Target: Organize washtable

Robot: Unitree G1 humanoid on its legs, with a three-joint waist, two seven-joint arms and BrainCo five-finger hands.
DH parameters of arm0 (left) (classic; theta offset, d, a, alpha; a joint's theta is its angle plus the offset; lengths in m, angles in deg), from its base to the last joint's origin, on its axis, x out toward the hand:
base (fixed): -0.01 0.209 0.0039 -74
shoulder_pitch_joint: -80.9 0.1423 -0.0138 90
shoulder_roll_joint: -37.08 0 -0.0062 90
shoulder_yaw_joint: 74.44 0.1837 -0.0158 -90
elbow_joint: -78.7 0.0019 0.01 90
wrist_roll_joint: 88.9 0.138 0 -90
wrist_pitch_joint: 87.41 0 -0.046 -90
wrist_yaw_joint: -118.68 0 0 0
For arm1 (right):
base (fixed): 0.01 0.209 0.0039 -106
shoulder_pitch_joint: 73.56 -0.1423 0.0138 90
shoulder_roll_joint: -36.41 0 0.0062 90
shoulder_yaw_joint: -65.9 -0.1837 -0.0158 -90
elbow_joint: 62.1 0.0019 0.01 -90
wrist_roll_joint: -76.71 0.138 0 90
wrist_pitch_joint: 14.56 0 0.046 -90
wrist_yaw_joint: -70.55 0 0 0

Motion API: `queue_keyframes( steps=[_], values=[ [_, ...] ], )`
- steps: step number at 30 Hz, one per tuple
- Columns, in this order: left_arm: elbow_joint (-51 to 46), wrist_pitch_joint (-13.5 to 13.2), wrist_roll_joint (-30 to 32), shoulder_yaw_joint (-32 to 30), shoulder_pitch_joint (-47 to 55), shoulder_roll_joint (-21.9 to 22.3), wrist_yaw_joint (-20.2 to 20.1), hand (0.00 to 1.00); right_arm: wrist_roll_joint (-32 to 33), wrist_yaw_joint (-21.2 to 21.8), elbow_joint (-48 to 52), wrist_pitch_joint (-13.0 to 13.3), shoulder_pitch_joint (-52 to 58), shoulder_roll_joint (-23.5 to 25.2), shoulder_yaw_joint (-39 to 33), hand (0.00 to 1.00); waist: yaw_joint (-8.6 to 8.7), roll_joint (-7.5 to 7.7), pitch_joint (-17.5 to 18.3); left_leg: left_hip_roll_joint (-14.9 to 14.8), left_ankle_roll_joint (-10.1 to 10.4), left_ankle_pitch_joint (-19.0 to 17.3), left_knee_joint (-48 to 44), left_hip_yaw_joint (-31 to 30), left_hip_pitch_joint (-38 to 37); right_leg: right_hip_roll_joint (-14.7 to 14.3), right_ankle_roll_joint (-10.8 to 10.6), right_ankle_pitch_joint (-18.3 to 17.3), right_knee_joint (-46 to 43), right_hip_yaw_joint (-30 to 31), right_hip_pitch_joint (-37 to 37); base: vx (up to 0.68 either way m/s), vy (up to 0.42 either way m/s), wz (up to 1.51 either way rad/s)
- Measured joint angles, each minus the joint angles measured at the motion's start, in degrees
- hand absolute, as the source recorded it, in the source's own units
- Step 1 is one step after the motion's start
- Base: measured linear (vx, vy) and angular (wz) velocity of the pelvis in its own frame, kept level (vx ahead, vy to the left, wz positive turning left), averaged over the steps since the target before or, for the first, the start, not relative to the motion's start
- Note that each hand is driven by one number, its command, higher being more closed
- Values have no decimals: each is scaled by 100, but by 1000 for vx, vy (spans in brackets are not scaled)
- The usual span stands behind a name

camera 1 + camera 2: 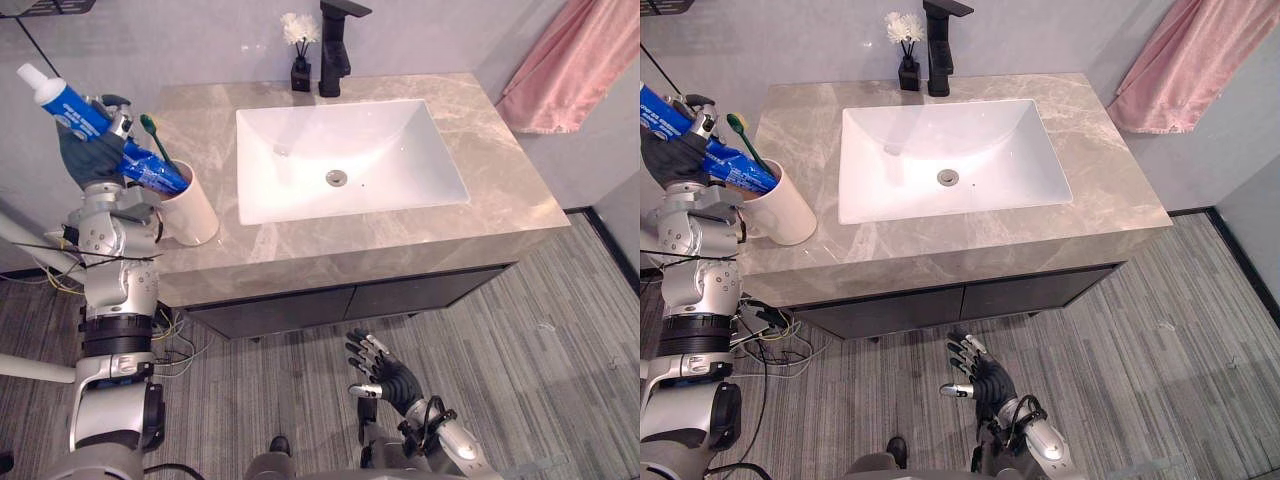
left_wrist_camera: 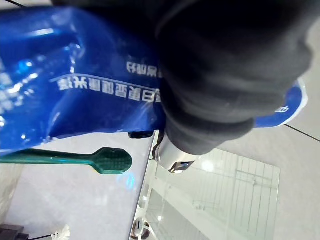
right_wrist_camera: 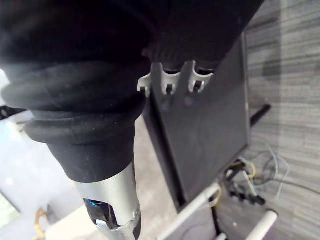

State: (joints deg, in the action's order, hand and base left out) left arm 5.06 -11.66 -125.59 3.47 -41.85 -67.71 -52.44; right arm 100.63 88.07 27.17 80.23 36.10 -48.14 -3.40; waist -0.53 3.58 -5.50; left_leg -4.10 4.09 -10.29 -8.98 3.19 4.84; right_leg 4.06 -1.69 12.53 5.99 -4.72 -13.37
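The left arm is raised upright at the left side. Its left hand is curled around a blue toothpaste tube, which is held at a slant. The right arm is held low at the near side, right of centre, and the right hand is turned upward with its fingers spread and relaxed.

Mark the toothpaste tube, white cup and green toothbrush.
toothpaste tube (image 1: pixel 72 105), left eye view, blue body below the cap.
white cup (image 1: pixel 192 212), left eye view, outer wall.
green toothbrush (image 2: pixel 113 161), left wrist view, bristle head.
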Motion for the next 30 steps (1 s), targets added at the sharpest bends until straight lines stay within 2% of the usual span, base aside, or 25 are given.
queue_keyframes(
  steps=[18, 30],
  values=[
    [-80, 1, -77, -202, 75, 0, -50, 100, -111, 0, -1, -21, -2, 4, -1, 0, -12, 38, -20, -2, -1, 0, -13, -4, 16, -1, -1, 3, 0, -5, -5, 0, 0, 0],
    [-1456, 12, 32, 117, 707, -4, -601, 100, -204, 21, -16, -21, 0, 63, -60, 0, -15, 9, -30, -3, -15, -46, -121, 4, -65, -47, 41, -29, -2, -9, 117, 0, 0, 0]
  ],
)
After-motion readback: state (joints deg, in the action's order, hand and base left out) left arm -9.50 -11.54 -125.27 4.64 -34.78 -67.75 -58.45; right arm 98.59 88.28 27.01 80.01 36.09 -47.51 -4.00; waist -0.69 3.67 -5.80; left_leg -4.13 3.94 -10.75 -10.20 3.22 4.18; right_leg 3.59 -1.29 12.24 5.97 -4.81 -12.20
